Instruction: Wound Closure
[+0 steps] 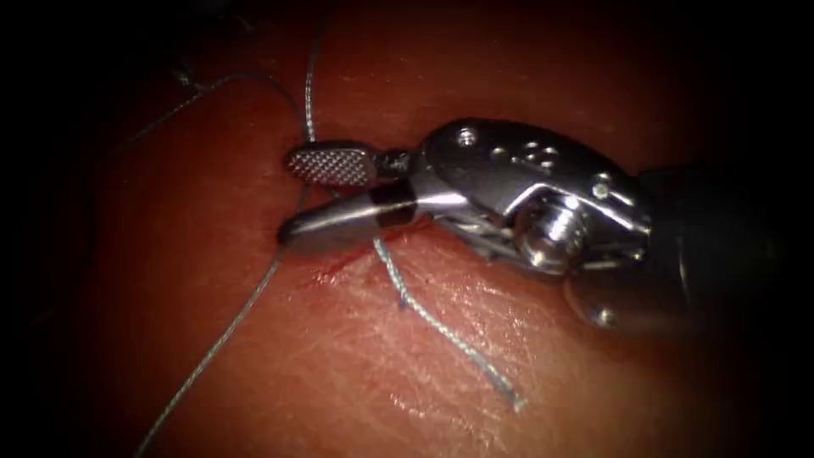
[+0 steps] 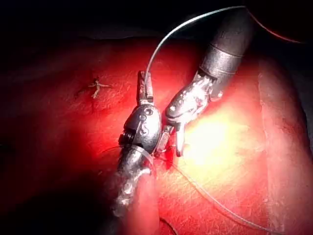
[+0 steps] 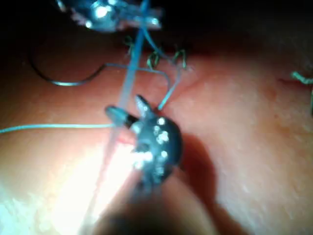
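I'm seeing bare tissue [image 1: 441, 373] lying open below the cut [image 1: 339, 265]. My right tool [image 1: 326, 193] is spreading its fingers [image 1: 332, 164] wide around the thread [image 1: 309, 102], gripping nothing. My left tool [image 2: 145, 88] is clamping thread. The needle [image 3: 63, 82] is resting loose on tissue.

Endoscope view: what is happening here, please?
The right arm's silver needle driver holds its fingers open around the thin pale-blue thread, over the cut in the reddish pork tissue, gripping nothing. The left arm's tool has its fingers shut on that thread. What looks like the dark curved needle lies loose on the tissue.
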`<action>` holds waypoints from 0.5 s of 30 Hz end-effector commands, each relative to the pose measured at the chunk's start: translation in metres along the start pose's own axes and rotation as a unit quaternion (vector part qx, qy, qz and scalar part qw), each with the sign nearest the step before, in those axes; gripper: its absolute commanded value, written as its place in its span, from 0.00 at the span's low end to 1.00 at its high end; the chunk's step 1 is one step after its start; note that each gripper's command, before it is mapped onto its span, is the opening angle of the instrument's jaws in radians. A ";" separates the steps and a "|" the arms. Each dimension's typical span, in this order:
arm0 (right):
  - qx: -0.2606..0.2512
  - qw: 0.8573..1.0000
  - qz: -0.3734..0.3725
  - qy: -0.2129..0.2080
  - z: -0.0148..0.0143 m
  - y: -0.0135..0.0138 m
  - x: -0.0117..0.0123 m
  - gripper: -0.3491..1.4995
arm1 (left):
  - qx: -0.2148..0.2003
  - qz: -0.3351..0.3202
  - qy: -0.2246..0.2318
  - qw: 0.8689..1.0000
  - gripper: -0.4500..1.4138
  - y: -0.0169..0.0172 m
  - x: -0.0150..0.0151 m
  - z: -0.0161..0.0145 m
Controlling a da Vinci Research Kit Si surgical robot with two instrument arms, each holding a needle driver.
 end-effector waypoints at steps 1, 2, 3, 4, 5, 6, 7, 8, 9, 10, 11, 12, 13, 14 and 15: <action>0.000 1.000 -0.007 0.001 0.0018 0.0006 0.0000 0.47 | -0.001 -0.004 0.002 1.000 0.00 0.0010 -0.0007 0.0002; 0.000 1.000 -0.010 0.002 0.0021 0.0008 0.0001 0.46 | -0.001 -0.006 0.003 1.000 0.00 0.0015 -0.0008 0.0000; -0.001 1.000 -0.013 0.002 0.0024 0.0011 0.0002 0.45 | -0.002 -0.007 0.003 1.000 0.00 0.0021 -0.0009 -0.0002; -0.002 1.000 -0.016 0.003 0.0027 0.0013 0.0003 0.45 | -0.002 -0.014 0.005 1.000 0.00 0.0028 -0.0010 -0.0004; -0.003 1.000 -0.019 0.004 0.0030 0.0017 0.0004 0.44 | -0.002 -0.015 0.007 1.000 0.00 0.0034 -0.0012 -0.0006; -0.003 1.000 -0.018 0.006 0.0031 0.0019 0.0005 0.43 | -0.003 -0.019 0.008 1.000 0.00 0.0039 -0.0014 -0.0008; -0.004 1.000 -0.024 0.008 0.0033 0.0025 0.0007 0.42 | -0.004 -0.023 0.009 1.000 0.00 0.0050 -0.0020 -0.0012; -0.004 1.000 -0.024 0.009 0.0033 0.0027 0.0008 0.40 | -0.004 -0.027 0.009 1.000 0.00 0.0054 -0.0022 -0.0013; -0.004 1.000 -0.027 0.012 0.0032 0.0032 0.0010 0.36 | -0.005 -0.035 0.010 0.999 0.00 0.0063 -0.0028 -0.0015; -0.003 0.999 -0.030 0.016 0.0032 0.0035 0.0011 0.34 | -0.005 -0.036 0.010 0.999 0.00 0.0066 -0.0030 -0.0016; -0.001 0.999 -0.033 0.024 0.0031 0.0040 0.0013 0.30 | -0.005 -0.039 0.011 0.999 0.00 0.0073 -0.0035 -0.0017; 0.000 0.999 -0.034 0.030 0.0030 0.0043 0.0014 0.29 | -0.005 -0.041 0.011 0.999 0.00 0.0075 -0.0036 -0.0017; -0.002 0.999 -0.034 0.041 0.0029 0.0047 0.0015 0.25 | -0.005 -0.044 0.011 0.999 0.00 0.0081 -0.0040 -0.0018; -0.006 0.998 -0.034 0.051 0.0028 0.0048 0.0017 0.25 | -0.005 -0.043 0.011 0.999 0.00 0.0084 -0.0041 -0.0018; -0.003 0.997 -0.034 0.066 0.0026 0.0048 0.0021 0.24 | -0.006 -0.047 0.012 0.999 0.00 0.0089 -0.0045 -0.0019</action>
